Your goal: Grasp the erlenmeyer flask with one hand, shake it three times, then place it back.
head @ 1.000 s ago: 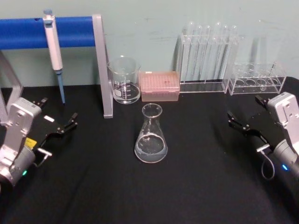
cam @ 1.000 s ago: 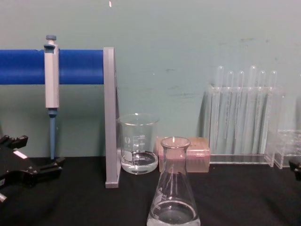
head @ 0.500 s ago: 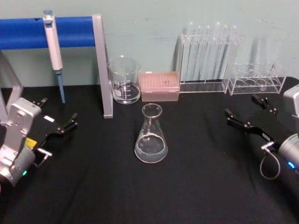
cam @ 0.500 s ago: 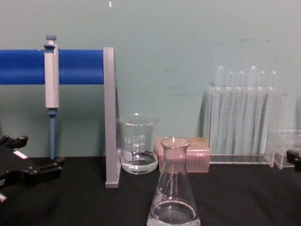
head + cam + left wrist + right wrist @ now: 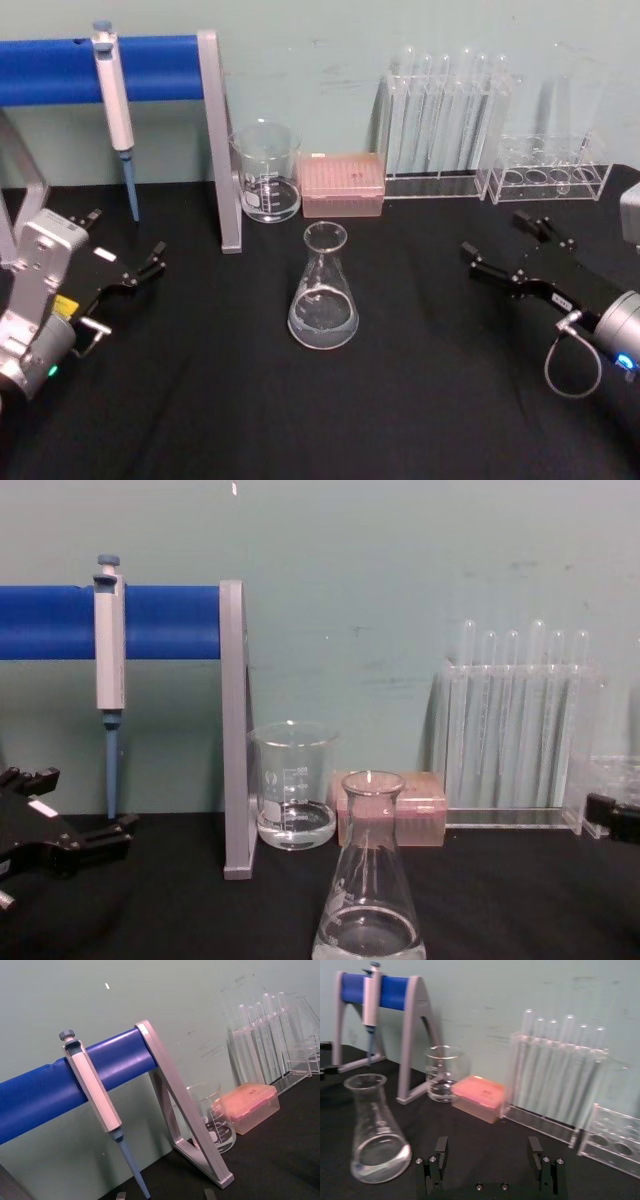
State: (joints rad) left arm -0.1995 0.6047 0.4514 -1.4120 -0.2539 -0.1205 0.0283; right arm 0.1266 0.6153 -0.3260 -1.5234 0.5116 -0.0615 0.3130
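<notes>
The erlenmeyer flask (image 5: 323, 292) stands upright on the black table, mid-front, with a little clear liquid in its base; it is also seen in the chest view (image 5: 369, 905) and the right wrist view (image 5: 374, 1132). My right gripper (image 5: 497, 236) is open to the flask's right, clearly apart from it, fingers pointing toward it. In the right wrist view, the right gripper (image 5: 488, 1149) has nothing between its spread fingers. My left gripper (image 5: 126, 240) rests open at the table's left side, far from the flask, and shows in the chest view (image 5: 80, 808).
Behind the flask stand a glass beaker (image 5: 267, 180) and a pink tip box (image 5: 342, 185). A pipette (image 5: 115, 100) hangs on a blue-barred stand (image 5: 215, 140) at back left. A test tube rack (image 5: 440, 125) and a low clear rack (image 5: 550, 170) sit at back right.
My right gripper has moved left across the table toward the flask. The flask and the left arm have not moved.
</notes>
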